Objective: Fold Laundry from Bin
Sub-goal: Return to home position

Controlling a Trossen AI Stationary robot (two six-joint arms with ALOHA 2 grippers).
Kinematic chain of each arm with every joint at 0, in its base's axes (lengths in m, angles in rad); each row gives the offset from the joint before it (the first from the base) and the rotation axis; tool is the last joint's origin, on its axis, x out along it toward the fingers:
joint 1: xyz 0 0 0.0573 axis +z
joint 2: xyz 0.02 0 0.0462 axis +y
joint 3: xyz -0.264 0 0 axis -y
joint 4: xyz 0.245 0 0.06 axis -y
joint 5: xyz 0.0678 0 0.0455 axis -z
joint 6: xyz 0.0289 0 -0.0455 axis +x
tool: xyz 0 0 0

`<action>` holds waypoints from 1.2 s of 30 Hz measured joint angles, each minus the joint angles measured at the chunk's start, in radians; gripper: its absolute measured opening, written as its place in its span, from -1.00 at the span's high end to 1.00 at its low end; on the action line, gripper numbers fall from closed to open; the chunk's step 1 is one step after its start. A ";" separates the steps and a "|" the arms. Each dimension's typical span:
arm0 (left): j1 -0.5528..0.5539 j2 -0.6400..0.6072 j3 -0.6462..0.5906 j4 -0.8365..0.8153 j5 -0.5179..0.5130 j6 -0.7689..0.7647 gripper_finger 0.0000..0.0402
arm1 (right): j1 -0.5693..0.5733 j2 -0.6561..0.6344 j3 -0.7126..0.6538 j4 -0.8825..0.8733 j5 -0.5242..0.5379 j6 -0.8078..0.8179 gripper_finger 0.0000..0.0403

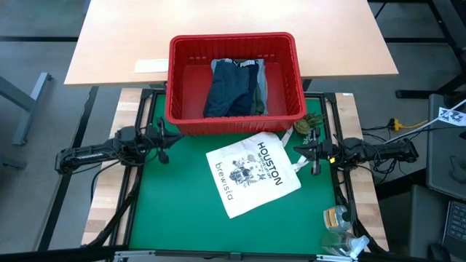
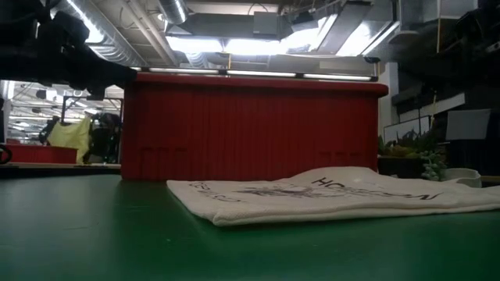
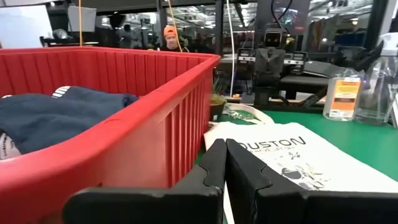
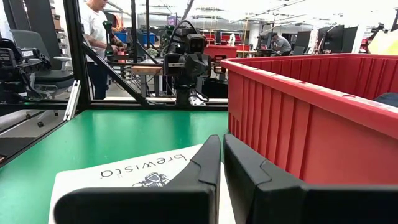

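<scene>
The red bin (image 1: pixel 233 76) stands at the far edge of the green mat (image 1: pixel 175 204). Inside it lies the laundry: navy shorts (image 1: pixel 231 89) with a white-lettered waistband on top, and a darker green piece (image 1: pixel 260 94) beside them. My left gripper (image 1: pixel 164 142) hovers level at the mat's left side, shut and holding nothing, next to the bin's wall (image 3: pixel 155 137). My right gripper (image 1: pixel 309 153) hovers level at the mat's right side, also shut with nothing in it. Each arm faces the other across the mat.
A white tote bag (image 1: pixel 253 173) printed "HOUSTON brewista" lies flat on the mat in front of the bin, between the two grippers. A small plant (image 1: pixel 309 122) sits by the bin's right near corner. Bottles (image 1: pixel 336 218) stand at the near right. People move in the room beyond.
</scene>
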 joint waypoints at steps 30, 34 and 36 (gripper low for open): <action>-0.088 0.020 0.001 -0.008 0.016 -0.049 0.99 | 0.000 0.000 0.000 0.000 0.000 0.000 0.89; -0.088 0.020 0.001 -0.008 0.017 -0.054 0.99 | 0.000 0.000 0.000 0.000 0.000 0.000 0.89; -0.088 0.020 0.001 -0.006 0.017 -0.055 0.99 | 0.000 0.000 0.000 0.000 0.000 0.000 0.89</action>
